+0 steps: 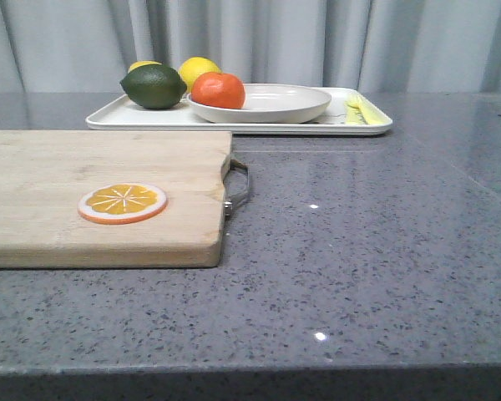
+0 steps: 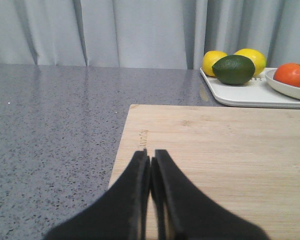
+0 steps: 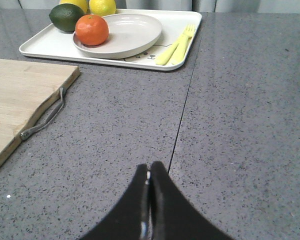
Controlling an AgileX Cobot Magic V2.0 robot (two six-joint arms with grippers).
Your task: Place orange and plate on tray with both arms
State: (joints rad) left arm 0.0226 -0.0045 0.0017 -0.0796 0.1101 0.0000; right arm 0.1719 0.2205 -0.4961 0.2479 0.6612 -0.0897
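Nearest the front camera lies the board (image 1: 100,196) with an orange slice (image 1: 122,203) on it. Beyond, the tray (image 1: 363,127) carries the plate (image 1: 280,102), and the orange (image 1: 218,89) sits in the plate beside a lime (image 1: 154,86) and lemons (image 1: 199,70). Both grippers, left (image 2: 151,159) and right (image 3: 149,172), are pressed closed and empty, well away from the tray. By my judgement, the task looks finished.
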